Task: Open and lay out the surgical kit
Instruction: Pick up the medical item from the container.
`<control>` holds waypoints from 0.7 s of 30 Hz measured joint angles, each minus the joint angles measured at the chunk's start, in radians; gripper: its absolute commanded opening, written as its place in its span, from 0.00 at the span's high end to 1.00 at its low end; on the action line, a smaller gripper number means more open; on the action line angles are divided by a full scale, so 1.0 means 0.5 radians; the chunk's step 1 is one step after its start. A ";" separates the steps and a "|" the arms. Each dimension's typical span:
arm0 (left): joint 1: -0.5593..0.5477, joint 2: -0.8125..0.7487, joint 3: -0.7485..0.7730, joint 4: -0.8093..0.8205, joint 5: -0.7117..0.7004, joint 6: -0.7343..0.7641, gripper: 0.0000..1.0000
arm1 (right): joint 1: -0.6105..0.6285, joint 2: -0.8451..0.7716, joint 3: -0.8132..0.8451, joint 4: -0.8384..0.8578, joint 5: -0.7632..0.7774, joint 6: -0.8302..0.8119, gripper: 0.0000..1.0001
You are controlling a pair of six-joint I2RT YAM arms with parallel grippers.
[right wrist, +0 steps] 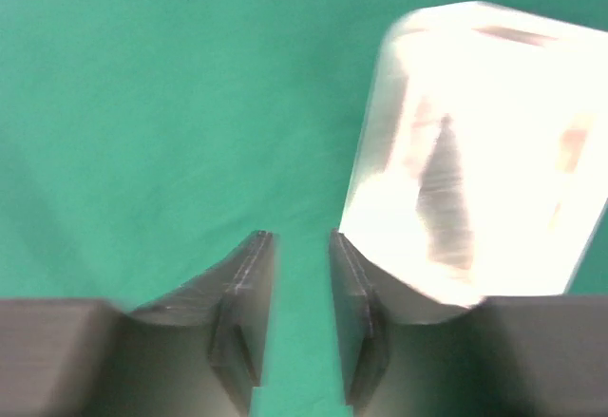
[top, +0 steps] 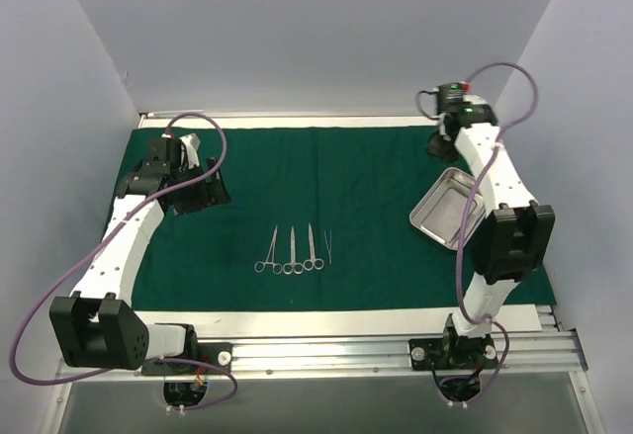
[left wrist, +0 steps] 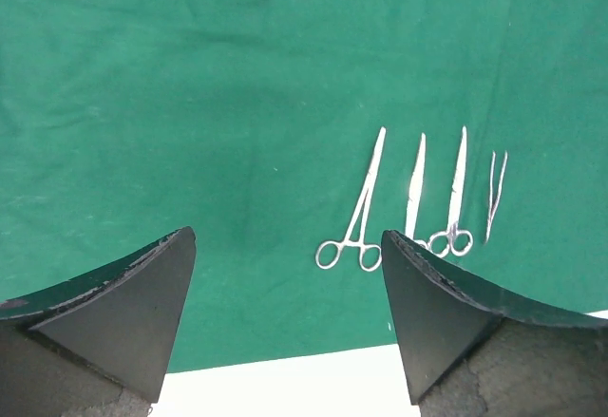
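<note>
- Now the dark green drape (top: 366, 177) lies spread flat over the table (top: 346, 323).
- Three ring-handled instruments (top: 292, 254) (rings toward the arms) and thin tweezers (top: 328, 247) lie side by side near its front middle.
- The steel tray (top: 447, 209) sits askew on the drape's right part.
- The left gripper (left wrist: 288, 246) hangs wide open and empty.
- The right gripper (right wrist: 301, 246) is beside the tray with a narrow gap, holding nothing.

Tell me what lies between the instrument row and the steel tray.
Nothing but bare green drape separates the instruments from the tray; the top view shows it.
</note>
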 measured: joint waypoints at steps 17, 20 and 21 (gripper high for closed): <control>0.000 0.154 -0.113 0.146 0.269 -0.019 0.17 | -0.527 0.108 -0.595 -0.139 0.056 -0.017 0.78; 0.000 0.192 -0.111 0.146 0.275 -0.019 0.19 | -0.543 0.104 -0.744 -0.127 0.047 -0.002 0.76; 0.000 0.205 -0.111 0.146 0.278 -0.020 0.19 | -0.552 0.104 -0.784 -0.120 0.039 -0.002 0.75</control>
